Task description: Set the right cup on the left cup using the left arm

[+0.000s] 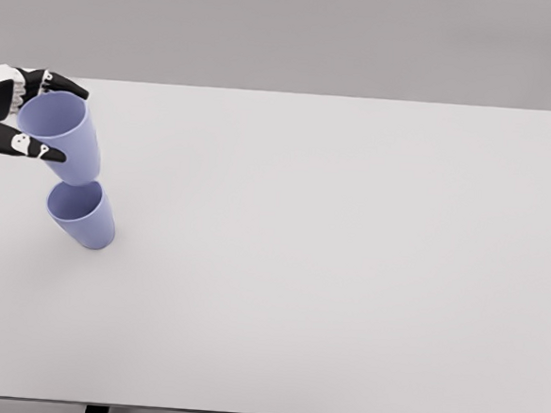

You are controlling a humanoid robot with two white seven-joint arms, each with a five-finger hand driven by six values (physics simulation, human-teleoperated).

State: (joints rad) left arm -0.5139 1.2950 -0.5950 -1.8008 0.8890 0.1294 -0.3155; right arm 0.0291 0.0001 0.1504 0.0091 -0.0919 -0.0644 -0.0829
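Two lavender-blue cups are at the far left of the head view. One cup [83, 214] stands upright on the white table [328, 267]. The other cup [65, 135] hangs in the air just above and behind it, its base close to the standing cup's rim; whether they touch I cannot tell. My left hand [38, 114], black-fingered with a white wrist, comes in from the left edge and is shut on the raised cup, fingers at its far rim and thumb at its near side. The right hand is out of view.
The table's far edge runs across the top below a grey wall, and its front edge lies near the bottom of the picture. The two cups sit close to the table's left edge.
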